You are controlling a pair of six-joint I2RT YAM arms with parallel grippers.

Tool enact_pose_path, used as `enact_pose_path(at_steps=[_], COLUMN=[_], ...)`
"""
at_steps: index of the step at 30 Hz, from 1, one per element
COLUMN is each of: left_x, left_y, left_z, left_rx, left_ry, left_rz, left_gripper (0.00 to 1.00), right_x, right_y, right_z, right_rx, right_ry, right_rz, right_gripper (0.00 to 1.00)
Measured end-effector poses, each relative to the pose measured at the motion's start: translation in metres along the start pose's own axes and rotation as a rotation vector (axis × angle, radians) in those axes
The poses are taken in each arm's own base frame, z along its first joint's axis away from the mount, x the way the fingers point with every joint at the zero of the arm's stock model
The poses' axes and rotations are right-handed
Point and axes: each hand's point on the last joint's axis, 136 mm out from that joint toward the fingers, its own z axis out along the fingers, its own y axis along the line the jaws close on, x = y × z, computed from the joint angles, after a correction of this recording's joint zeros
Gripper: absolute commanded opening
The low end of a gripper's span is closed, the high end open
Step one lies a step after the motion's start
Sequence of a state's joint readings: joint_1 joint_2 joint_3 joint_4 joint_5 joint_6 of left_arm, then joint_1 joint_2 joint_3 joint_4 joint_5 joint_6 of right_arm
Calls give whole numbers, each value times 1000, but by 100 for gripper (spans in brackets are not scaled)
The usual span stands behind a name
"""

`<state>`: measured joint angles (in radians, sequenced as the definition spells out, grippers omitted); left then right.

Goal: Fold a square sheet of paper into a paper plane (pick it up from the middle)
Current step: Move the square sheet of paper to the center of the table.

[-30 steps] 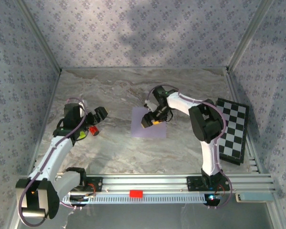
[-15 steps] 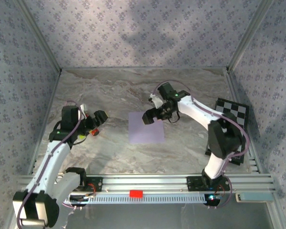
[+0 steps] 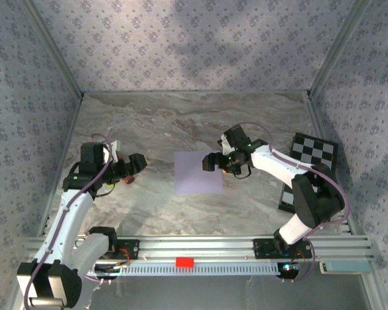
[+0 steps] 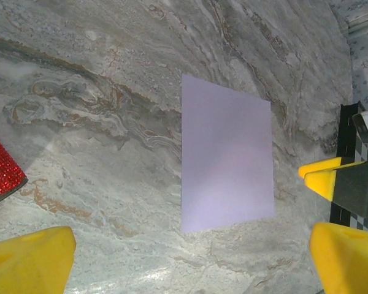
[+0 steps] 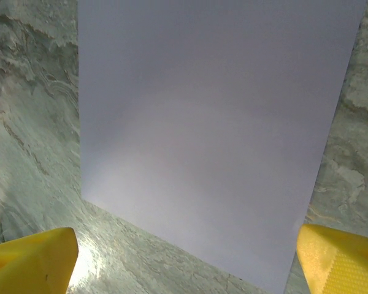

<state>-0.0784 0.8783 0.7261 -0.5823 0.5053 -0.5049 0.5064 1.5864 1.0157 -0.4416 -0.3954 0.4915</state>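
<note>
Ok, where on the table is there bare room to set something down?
Bare table lies between the paper and the back wall, and between the paper and the near rail. Crowded: left by the red cylinder and left arm; right by the right arm and checkered board.

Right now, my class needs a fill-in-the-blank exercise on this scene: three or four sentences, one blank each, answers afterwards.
1. The square sheet of paper lies ___ on the table, unfolded.
2. The right gripper, near the sheet's right edge, has its jaws ___.
3. The small cylinder near the left gripper is ___.
4. In the top view the checkered board lies to the sheet's ___.
Missing words: flat; open; red; right.
</note>
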Motion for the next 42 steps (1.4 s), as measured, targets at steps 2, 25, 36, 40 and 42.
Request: enact_pose_path(at_steps=[2,25,36,40,42], left_x=[0,14,39,56,62], left_y=[0,12,20,5,-3], left_z=[0,11,34,51,61], left_rx=[3,3,-18,-51,-82], left_ry=[2,58,131,186,216], left_rz=[-2,-54,-106,-46,-19], left_gripper=[97,91,88,88,88], right_x=[-4,12,4,-21,-26], right_y=[1,1,24,23,14], right_z=[2,59,42,-11,-38], right_rx=[-4,49,-8,9,44], right_ry=[-5,86,56,-133,-238], right_rz=[15,192,168,147,145], right_gripper=[91,80,89,99,100])
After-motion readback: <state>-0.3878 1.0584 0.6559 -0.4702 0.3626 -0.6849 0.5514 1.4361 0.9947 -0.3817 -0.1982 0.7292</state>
